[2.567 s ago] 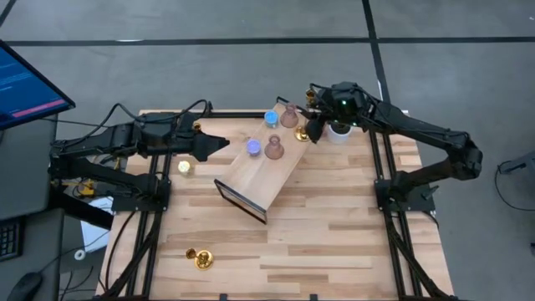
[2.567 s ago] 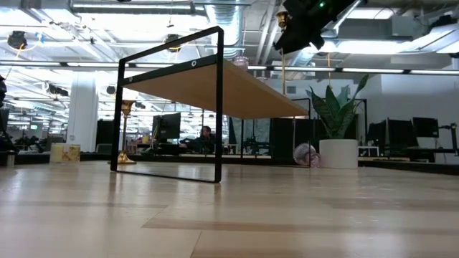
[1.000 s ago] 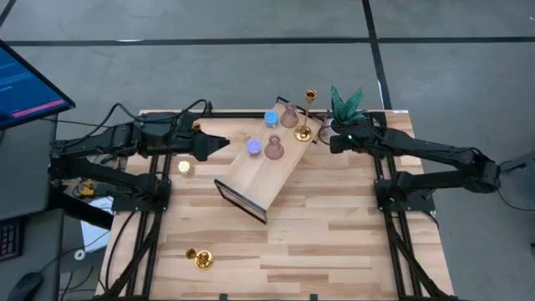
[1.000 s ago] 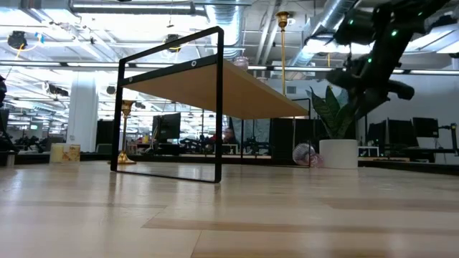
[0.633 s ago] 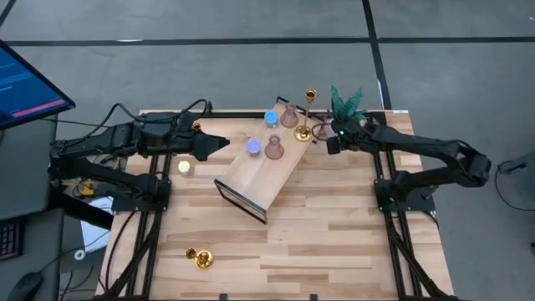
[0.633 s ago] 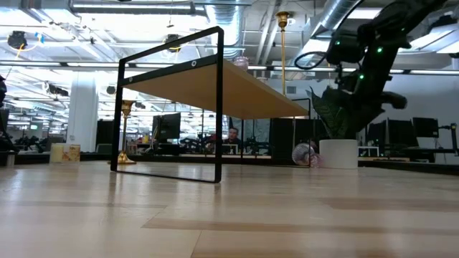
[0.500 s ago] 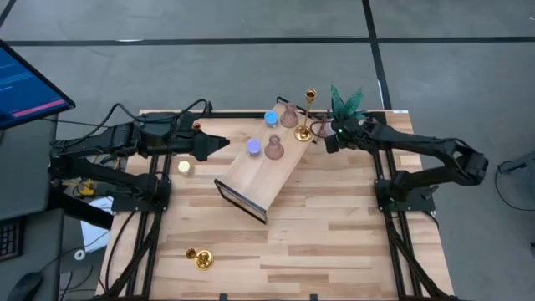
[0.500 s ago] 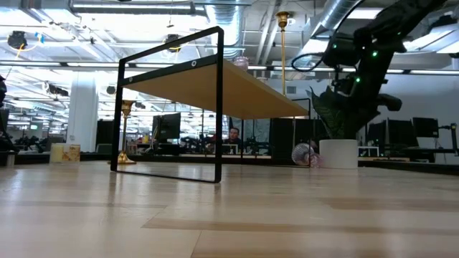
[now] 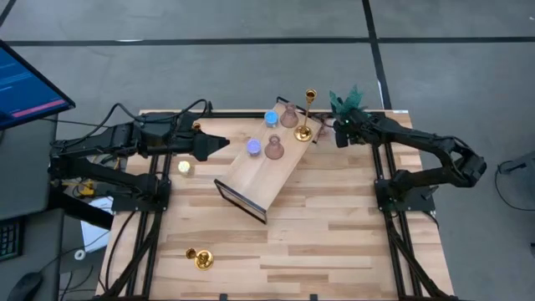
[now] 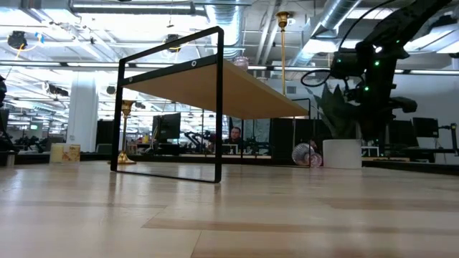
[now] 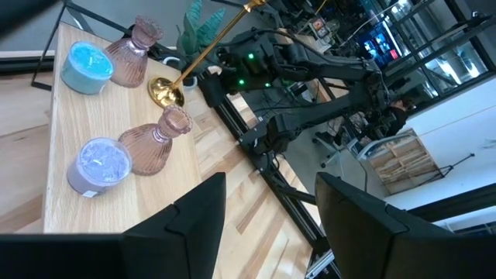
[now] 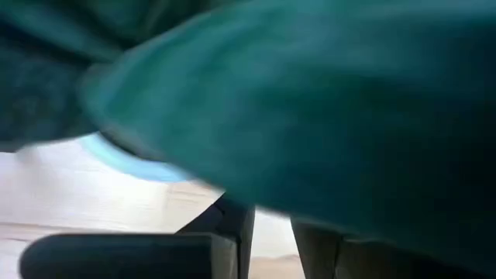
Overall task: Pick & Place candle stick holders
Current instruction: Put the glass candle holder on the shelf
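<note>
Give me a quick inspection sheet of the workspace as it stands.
Surface: wooden table carrying a raised wooden shelf.
Job's things: shelf holds two pink holders, blue one, violet one, tall gold one; yellow one and gold ones on the table.
Clutter: potted plant.
Grippers: left gripper open, empty, beside the shelf; right gripper at the plant.
Cables: bundles along the left arm.
Surroundings: monitor; office behind.

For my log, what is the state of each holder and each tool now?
tall gold holder, upright on shelf
pink holder, upright on shelf
lone gold holder, upright on table
left tool, open, empty
right tool, by the plant
</note>
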Controlling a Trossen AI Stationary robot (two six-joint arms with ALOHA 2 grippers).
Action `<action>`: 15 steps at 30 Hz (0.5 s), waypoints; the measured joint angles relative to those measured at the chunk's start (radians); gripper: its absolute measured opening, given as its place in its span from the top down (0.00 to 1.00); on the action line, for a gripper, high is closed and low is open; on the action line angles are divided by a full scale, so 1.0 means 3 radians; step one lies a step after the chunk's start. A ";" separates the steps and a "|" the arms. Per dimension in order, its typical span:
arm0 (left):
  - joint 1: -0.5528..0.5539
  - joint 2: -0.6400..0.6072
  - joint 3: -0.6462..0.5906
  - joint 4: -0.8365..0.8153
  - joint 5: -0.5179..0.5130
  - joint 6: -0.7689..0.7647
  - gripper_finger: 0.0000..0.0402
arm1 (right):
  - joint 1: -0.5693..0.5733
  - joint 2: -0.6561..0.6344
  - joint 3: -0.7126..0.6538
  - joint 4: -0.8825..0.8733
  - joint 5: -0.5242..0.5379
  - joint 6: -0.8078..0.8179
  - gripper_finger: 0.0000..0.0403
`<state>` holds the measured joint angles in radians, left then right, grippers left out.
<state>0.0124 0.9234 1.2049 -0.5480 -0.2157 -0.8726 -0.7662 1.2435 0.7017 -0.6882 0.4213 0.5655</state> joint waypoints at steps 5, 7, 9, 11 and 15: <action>0.0001 0.0000 0.0000 0.0000 0.0001 0.0001 0.50 | -0.0059 -0.0232 0.0000 -0.0320 0.0020 0.0046 0.83; 0.0001 0.0000 0.0000 0.0000 0.0001 0.0004 0.50 | -0.0062 -0.0389 0.0001 -0.0376 -0.0022 0.0055 0.83; 0.0001 0.0000 0.0000 0.0000 0.0001 0.0005 0.50 | -0.0042 -0.0580 0.0046 -0.0497 -0.0182 0.0046 0.83; 0.0000 -0.0001 0.0000 0.0000 0.0001 0.0006 0.50 | -0.0012 -0.0768 0.0169 -0.0628 -0.0446 0.0056 0.83; 0.0001 -0.0001 0.0000 -0.0001 0.0001 0.0010 0.50 | 0.0083 -0.1097 0.0584 -0.0894 -0.1103 0.0310 0.83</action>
<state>0.0126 0.9232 1.2049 -0.5482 -0.2153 -0.8696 -0.7414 0.9144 0.8768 -0.9565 0.0904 0.6586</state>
